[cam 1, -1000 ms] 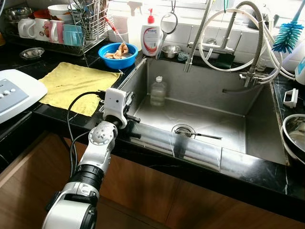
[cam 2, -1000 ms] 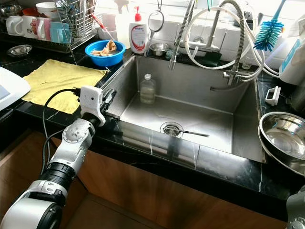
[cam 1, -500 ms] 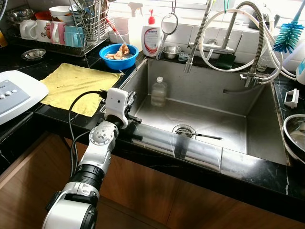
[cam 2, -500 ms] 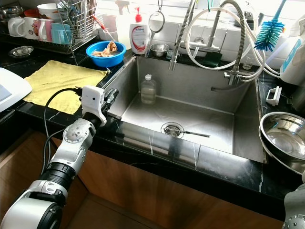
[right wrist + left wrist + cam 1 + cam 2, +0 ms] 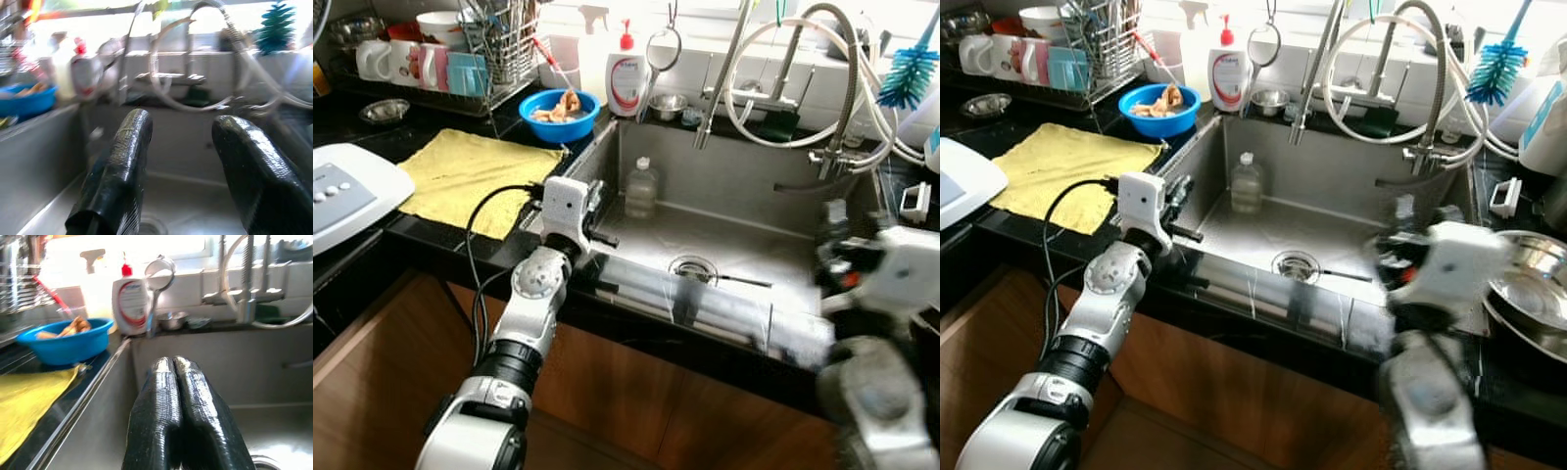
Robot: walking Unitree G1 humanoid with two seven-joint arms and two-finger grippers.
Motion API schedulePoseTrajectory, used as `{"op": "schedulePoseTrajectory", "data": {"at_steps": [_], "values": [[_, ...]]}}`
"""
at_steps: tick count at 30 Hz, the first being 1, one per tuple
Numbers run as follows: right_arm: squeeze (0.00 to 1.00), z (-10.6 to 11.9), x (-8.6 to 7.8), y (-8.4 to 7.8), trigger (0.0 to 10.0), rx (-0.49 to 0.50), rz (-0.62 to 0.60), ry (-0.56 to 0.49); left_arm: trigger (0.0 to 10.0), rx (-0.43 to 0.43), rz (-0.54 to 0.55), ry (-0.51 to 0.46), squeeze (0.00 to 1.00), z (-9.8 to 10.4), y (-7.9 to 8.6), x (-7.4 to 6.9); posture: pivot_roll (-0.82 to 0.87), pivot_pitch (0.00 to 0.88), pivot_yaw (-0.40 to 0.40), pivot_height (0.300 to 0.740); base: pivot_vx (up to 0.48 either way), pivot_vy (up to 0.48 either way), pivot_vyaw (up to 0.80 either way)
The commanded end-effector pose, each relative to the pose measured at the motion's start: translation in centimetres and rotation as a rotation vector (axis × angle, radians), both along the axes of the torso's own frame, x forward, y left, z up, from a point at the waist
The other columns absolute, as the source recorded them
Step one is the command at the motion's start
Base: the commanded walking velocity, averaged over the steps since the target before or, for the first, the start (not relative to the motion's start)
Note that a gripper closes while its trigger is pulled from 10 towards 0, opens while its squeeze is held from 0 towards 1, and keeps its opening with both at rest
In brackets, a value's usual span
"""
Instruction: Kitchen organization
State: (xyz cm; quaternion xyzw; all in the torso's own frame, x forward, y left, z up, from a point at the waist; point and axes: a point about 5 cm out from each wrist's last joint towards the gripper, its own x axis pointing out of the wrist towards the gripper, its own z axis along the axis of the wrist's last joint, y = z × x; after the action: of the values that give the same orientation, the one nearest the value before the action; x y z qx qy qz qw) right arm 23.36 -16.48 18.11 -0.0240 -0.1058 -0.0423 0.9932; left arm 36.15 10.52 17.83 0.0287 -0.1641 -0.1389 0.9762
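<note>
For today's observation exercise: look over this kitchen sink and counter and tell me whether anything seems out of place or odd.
Two things sit oddly inside the sink: a small clear bottle stands upright against its back wall, and a thin utensil lies on the floor with one end at the drain. Nothing looks spilled or broken.

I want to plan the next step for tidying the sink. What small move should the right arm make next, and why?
Probably lower the right gripper, jaws open, into the sink toward the bottle standing at its back wall. The left gripper is shut at the sink's left edge.
</note>
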Motion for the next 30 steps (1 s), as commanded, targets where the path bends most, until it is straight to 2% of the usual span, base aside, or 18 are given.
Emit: {"op": "schedulePoseTrajectory", "data": {"at_steps": [1,7,15,26,30], "values": [[0.0,-0.2,-0.1,0.3,10.0,-0.029,0.026,-0.006,10.0,-0.007,0.037,-0.018,0.0,0.2,0.7,-0.2,-0.02,0.034,-0.007,0.74,0.0,0.0,0.0],[0.0,-0.1,-0.1,-0.2,10.0,-0.041,0.024,-0.026,10.0,0.002,0.064,-0.007,0.0,-0.2,1.6,-0.4,-0.03,0.048,-0.004,0.74,0.0,0.0,0.0],[0.0,0.6,0.3,-0.4,10.0,-0.052,0.017,-0.057,10.0,0.021,0.078,-0.027,0.0,0.3,1.6,-0.3,-0.02,0.061,-0.008,0.74,0.0,0.0,0.0],[0.0,0.7,0.2,-0.4,10.0,-0.049,0.005,-0.057,10.0,0.027,0.1,-0.038,0.0,0.7,2.2,0.0,-0.03,0.066,-0.007,0.74,0.0,-0.48,0.0],[0.0,0.8,0.4,-0.1,10.0,-0.046,0.013,-0.057,10.0,0.019,0.109,-0.038,0.0,0.7,2.4,0.1,-0.03,0.059,-0.012,0.74,0.0,0.0,-0.79]]}}
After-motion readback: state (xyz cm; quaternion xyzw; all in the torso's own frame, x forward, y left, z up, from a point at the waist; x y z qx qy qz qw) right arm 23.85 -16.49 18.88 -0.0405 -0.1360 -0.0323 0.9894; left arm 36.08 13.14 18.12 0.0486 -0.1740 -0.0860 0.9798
